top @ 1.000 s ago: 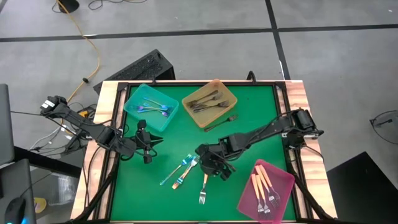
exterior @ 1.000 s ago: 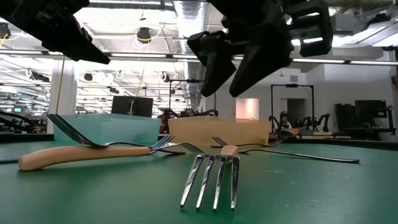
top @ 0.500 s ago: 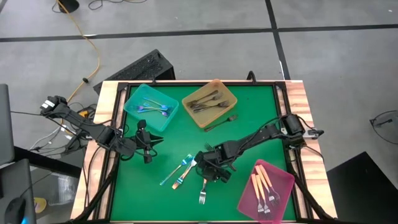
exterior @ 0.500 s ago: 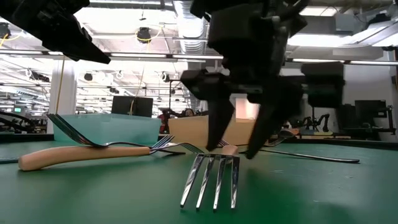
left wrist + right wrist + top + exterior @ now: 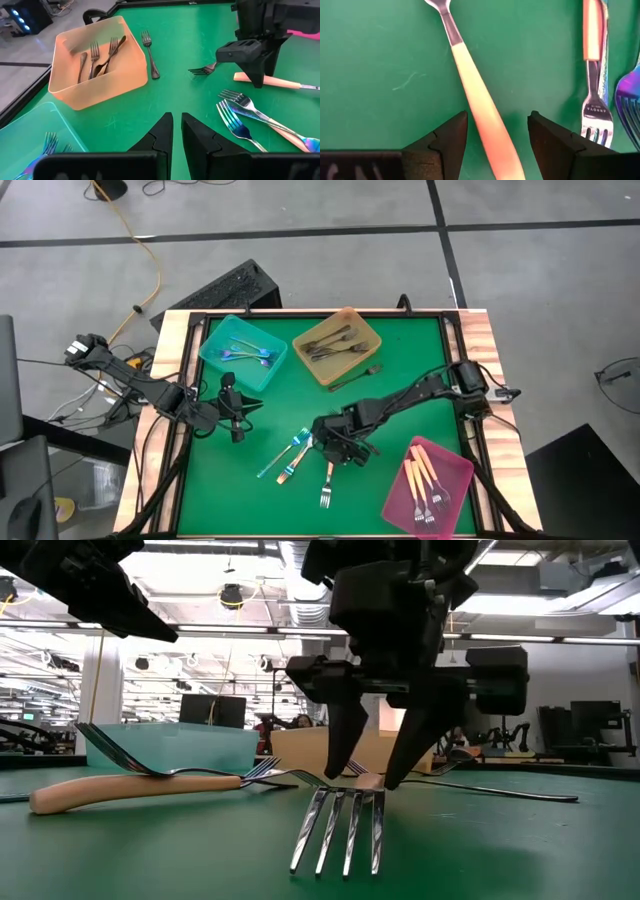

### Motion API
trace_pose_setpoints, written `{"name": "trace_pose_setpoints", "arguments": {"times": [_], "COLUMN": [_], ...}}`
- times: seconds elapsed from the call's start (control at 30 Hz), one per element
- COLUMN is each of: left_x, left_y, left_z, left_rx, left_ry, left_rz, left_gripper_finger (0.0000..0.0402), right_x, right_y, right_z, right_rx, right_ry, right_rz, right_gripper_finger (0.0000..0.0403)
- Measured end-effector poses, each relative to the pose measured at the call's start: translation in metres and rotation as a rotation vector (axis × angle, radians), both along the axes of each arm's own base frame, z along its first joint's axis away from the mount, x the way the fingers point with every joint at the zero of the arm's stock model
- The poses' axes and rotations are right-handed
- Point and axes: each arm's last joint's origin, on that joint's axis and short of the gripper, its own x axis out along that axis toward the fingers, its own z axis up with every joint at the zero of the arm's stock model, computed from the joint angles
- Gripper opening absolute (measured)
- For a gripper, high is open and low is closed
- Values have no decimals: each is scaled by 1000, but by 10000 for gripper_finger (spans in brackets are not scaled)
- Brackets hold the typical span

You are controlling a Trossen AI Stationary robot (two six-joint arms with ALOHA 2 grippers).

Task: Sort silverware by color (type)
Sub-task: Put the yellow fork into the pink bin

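A cream-handled fork [image 5: 327,480] lies flat on the green mat, tines toward the near edge. My right gripper [image 5: 335,452] points steeply down over its handle [image 5: 475,90], open. One finger [image 5: 335,765] stands on each side of the handle, with mat showing between finger and handle in the right wrist view. Left of it, another cream-handled fork [image 5: 592,50] and two iridescent blue forks [image 5: 290,448] lie crossed on the mat. My left gripper [image 5: 250,405] hangs shut and empty [image 5: 176,127] above the mat's left part.
A teal tray [image 5: 243,352] with iridescent forks and an amber tray [image 5: 337,345] with dark forks stand at the far side. A pink tray [image 5: 428,485] with cream-handled forks is near right. A dark fork [image 5: 355,375] lies beside the amber tray.
My right gripper has come down toward the cream-handled fork and a little toward the table's left, rolling about its own axis. Its fingertips, which hung well above the mat, now reach down on either side of the handle. The forks have not moved.
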Motion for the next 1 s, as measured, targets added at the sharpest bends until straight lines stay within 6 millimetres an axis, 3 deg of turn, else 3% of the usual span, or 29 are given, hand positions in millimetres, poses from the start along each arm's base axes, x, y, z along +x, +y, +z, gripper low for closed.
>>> {"name": "trace_pose_setpoints", "arguments": {"times": [0.6, 1.0], "left_x": [0, 0], "left_y": [0, 0], "left_z": [0, 0], "left_rx": [4, 8], "left_ry": [-1, -3], "left_rz": [5, 9], "left_gripper_finger": [25, 25], "right_x": [-7, -5], "right_y": [-6, -13], "right_z": [-13, -14], "right_rx": [8, 20], "right_ry": [7, 8], "right_rz": [12, -5], "right_gripper_finger": [225, 188]}}
